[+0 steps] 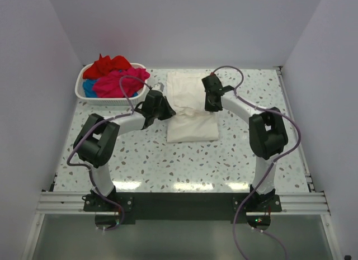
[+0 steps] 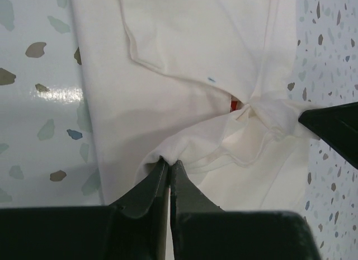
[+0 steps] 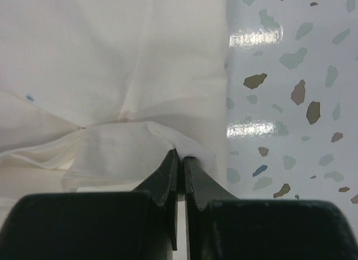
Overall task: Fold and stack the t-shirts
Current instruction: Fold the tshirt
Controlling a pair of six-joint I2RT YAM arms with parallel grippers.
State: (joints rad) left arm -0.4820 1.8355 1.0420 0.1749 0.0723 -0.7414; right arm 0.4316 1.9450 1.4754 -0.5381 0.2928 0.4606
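The white t-shirt [image 1: 192,106] lies partly folded in the middle of the table, print side hidden but for a red sliver [image 2: 234,105]. My left gripper [image 1: 165,110] is shut on a fold at its left edge [image 2: 169,161]. My right gripper [image 1: 211,106] is shut on a fold at its right edge [image 3: 180,154]. Both pinch the cloth at the fold line, with the near half of the shirt doubled away from me. Red [image 1: 109,66], magenta-pink [image 1: 118,83] and blue [image 1: 89,88] t-shirts lie heaped in the basket.
The white slatted basket [image 1: 109,99] stands at the back left, close to my left arm. Speckled tabletop [image 1: 168,165] stretches in front of the shirt. White walls close in the back and both sides.
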